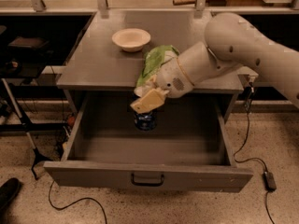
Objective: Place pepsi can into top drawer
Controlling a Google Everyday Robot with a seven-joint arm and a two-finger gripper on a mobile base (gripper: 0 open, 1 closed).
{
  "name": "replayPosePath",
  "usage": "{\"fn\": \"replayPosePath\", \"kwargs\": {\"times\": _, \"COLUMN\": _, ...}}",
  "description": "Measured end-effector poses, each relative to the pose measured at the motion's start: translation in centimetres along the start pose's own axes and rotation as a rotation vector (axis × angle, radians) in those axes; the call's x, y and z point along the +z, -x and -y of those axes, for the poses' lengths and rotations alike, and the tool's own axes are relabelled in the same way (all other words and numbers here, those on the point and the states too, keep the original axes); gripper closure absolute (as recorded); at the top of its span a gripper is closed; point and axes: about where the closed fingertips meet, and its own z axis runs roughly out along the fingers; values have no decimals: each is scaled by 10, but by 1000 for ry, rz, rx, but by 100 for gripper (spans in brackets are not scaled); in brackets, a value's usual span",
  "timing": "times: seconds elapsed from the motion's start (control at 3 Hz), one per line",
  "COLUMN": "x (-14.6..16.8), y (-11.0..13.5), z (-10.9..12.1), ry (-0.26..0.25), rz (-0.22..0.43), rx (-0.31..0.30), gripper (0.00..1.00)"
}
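The dark blue pepsi can hangs upright under my gripper, held by its top over the open top drawer. The tan fingers are closed around the can's upper part, so its silver top is hidden. The can is over the drawer's back middle, and I cannot tell whether its base touches the drawer floor. The drawer is pulled fully out, grey like the cabinet, with a dark bar handle centred on its front panel. My white arm reaches in from the right across the cabinet top.
On the grey cabinet top stand a white bowl and a green chip bag, partly behind my arm. Cables lie on the speckled floor at right. A dark stand is at left.
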Motion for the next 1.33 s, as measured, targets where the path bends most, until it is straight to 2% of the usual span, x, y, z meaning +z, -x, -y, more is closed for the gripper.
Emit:
{"fn": "replayPosePath", "kwargs": {"times": 0.33, "x": 18, "y": -50, "z": 40, "ry": -20, "rz": -3, "rx": 153, "gripper": 100}}
{"fn": "replayPosePath", "kwargs": {"times": 0.67, "x": 33, "y": -81, "z": 74, "ry": -56, "rz": 20, "rx": 285, "gripper": 100}}
{"fn": "replayPosePath", "kwargs": {"times": 1.0, "x": 33, "y": -97, "z": 90, "ry": -104, "rz": 41, "rx": 359, "gripper": 100}}
{"fn": "replayPosePath", "kwargs": {"times": 1.33, "x": 32, "y": -99, "z": 92, "ry": -118, "rz": 44, "rx": 373, "gripper": 100}}
